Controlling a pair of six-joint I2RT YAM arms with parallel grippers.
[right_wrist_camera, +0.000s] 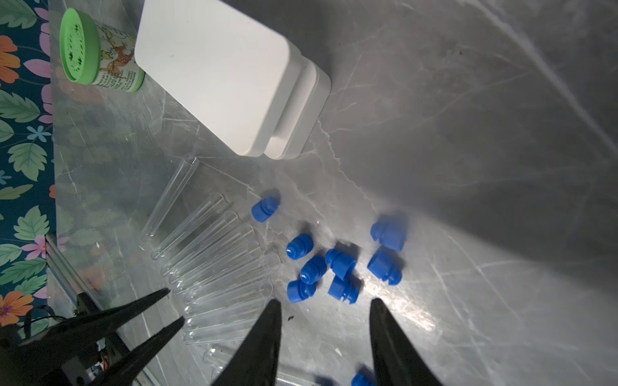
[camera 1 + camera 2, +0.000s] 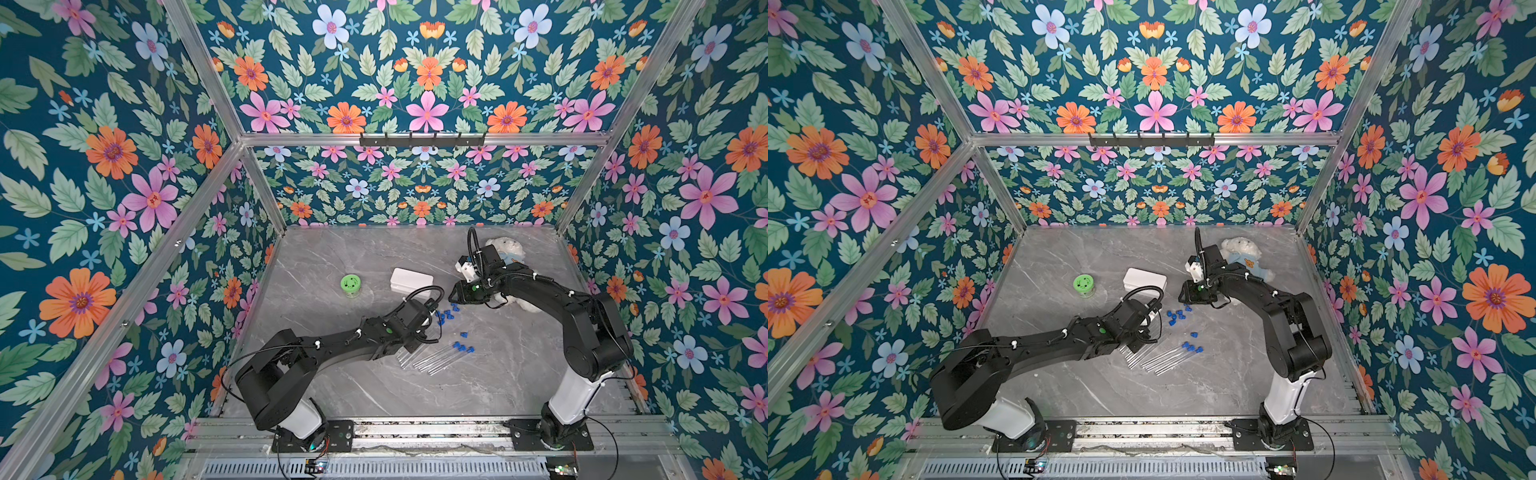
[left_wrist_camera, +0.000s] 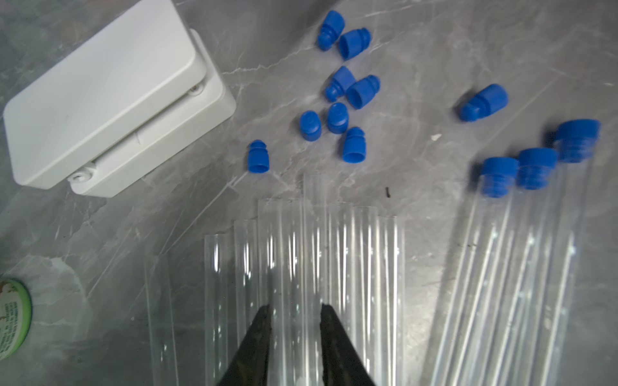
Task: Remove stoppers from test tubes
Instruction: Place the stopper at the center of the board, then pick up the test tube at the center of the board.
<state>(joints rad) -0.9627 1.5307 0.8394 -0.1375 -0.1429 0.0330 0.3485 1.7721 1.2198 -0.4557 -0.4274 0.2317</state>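
While the left gripper [image 3: 294, 310] hangs low over the row of bare test tubes [image 3: 291, 250], its two black fingers stand a little apart with nothing visibly pinched between them. Glass shows through the gap, but I cannot make out whether that tube touches either finger. The fingers' roots run off the edge of the left wrist view, and in both top views the wrist itself covers the tips. The right gripper [image 1: 326, 302] is spread wide and empty over the marble table [image 1: 501, 167], near the loose stoppers [image 1: 341, 264]. From above, its tips too are lost under the arm.

The bare tubes lie side by side, mouths toward the stoppers. They are so clear that only glints and rims mark them off, and I cannot count them surely. Their far ends are cut off in the left wrist view. Eight loose stoppers huddle just beyond those mouths, near the white box [image 3: 100, 93], some on their sides, some on end. They are bright blue, each with a broad head and a ribbed, narrower neck. A ninth stopper [image 3: 483, 102] lies off by itself. Near the bare row, three stoppered tubes [image 3: 501, 267] have their plugs in, the heads close together in a slanted line.

Farther off, a green-lidded jar [image 2: 351, 284] stands near the box, sliced by the edge of the left wrist view. A plush toy [image 2: 509, 249] is half hidden behind the right arm
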